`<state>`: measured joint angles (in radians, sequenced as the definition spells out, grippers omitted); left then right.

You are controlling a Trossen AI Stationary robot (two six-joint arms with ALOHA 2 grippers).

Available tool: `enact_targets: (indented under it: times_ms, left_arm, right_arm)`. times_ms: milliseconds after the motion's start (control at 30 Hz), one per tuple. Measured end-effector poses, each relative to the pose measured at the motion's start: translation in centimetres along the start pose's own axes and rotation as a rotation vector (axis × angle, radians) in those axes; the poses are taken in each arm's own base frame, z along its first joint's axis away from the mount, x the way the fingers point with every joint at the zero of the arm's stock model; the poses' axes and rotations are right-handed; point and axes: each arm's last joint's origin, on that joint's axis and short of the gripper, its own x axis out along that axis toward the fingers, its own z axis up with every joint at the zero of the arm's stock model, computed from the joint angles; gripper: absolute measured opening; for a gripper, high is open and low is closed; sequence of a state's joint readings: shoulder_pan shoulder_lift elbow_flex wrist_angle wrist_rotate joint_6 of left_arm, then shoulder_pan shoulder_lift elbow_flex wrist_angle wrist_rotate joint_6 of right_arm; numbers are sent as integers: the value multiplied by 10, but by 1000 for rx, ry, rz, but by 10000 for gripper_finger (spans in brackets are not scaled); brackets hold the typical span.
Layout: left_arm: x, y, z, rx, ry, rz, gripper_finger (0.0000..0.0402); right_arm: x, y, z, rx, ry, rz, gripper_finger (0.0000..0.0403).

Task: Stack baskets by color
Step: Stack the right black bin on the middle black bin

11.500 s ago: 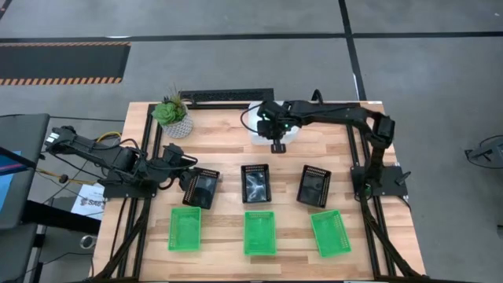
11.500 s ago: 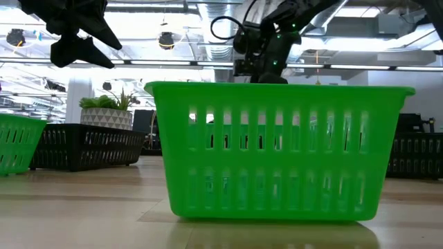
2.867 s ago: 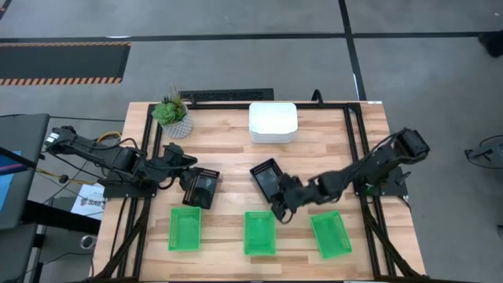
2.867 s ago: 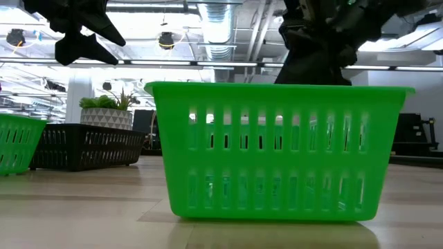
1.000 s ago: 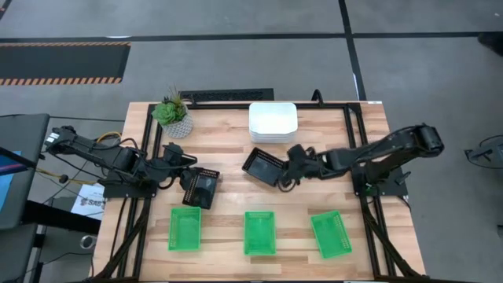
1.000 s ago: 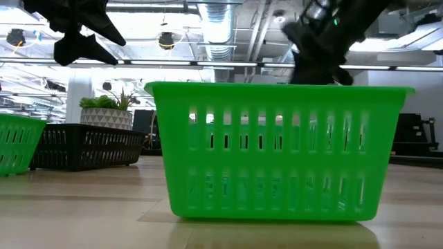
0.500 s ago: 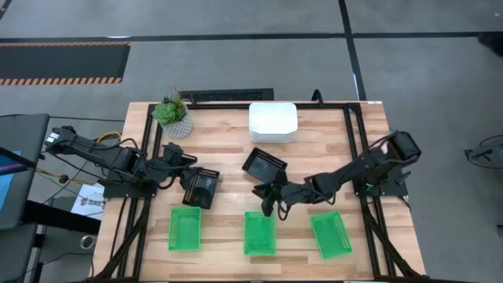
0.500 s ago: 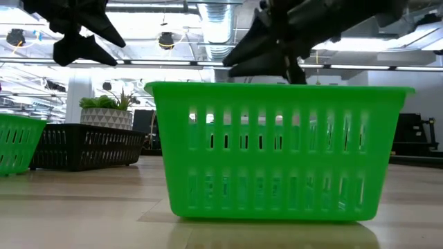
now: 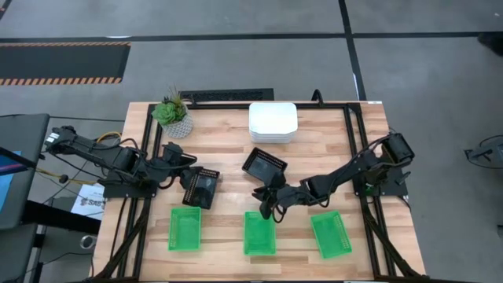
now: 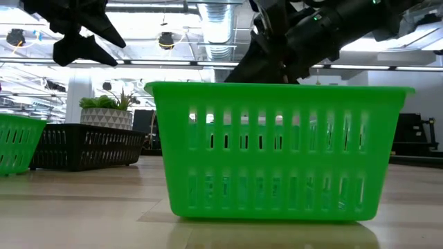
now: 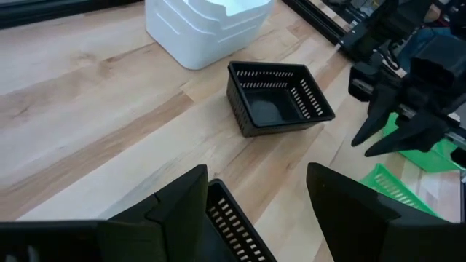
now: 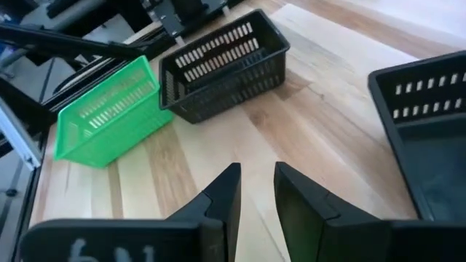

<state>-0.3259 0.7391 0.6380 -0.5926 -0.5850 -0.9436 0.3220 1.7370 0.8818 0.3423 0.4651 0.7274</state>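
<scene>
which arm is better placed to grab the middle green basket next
Right. The right gripper, empty with fingers slightly apart, hovers just beyond the middle green basket; the left gripper sits over a black basket.

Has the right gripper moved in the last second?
Yes. In the high view the right gripper has swung from beside the white stack down toward the middle green basket, leaving the black stack behind.

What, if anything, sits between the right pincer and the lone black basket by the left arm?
Nothing visible. Bare wood lies between the right pincer, empty, and the left black basket. The stacked black baskets sit off that line toward the white stack; the left pincer hovers above the basket.
</scene>
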Motion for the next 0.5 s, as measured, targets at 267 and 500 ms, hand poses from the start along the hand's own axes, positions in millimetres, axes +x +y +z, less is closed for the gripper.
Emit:
enact_targets:
  times_ms: [267,500]
  left_arm:
    - [0,0,0,-3,-2,2,224]
    - [0,0,0,-4,-5,4,224]
  right_arm:
    - [-2,-4,-10,-32,71,-52,106]
    - [0,-33,-17,6,204,-273,106]
